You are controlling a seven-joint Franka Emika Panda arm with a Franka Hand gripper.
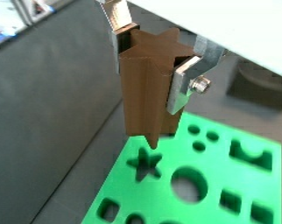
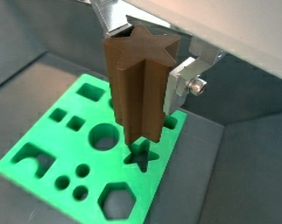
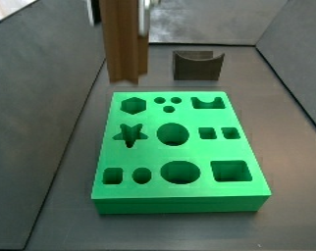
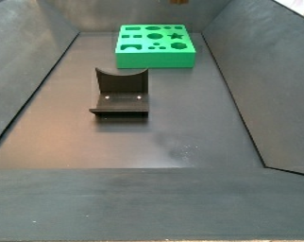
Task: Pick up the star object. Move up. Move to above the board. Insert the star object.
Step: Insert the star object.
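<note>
Hand [image 2: 150,66] of the arm, clamped on the star object [image 2: 137,87]: in both wrist views you see the flat silver fingers [image 1: 185,83] pressed against opposite sides of the brown prism near its upper end, and the prism hangs upright below them. Look at the star object [image 1: 147,87] in a wrist view and you find its lower tip poised just above the star-shaped hole [image 1: 144,162] of the board [image 1: 225,175], not yet inside it; in a wrist view the same hole [image 2: 140,157] lies directly under the prism's lower end. The board [image 2: 61,149] is bright green and carries further cut-outs: circles, squares, a hexagon and a notched shape. In a side view you see only the silver fingertips and, between them, the star object [image 3: 122,39] as a tall brown column coming down from the upper edge of the picture, its lower end above the board's [image 3: 181,191] far left corner; the rest of the hand is cut off there. Note that the board lies flat on the dark table [image 3: 69,147], below the hand. The fixture [image 3: 196,65] stands beyond the board, well apart from the hand, and in a side view you see it [image 4: 121,93] nearer the camera with the board [image 4: 156,44] behind it; the hand does not show there.
</note>
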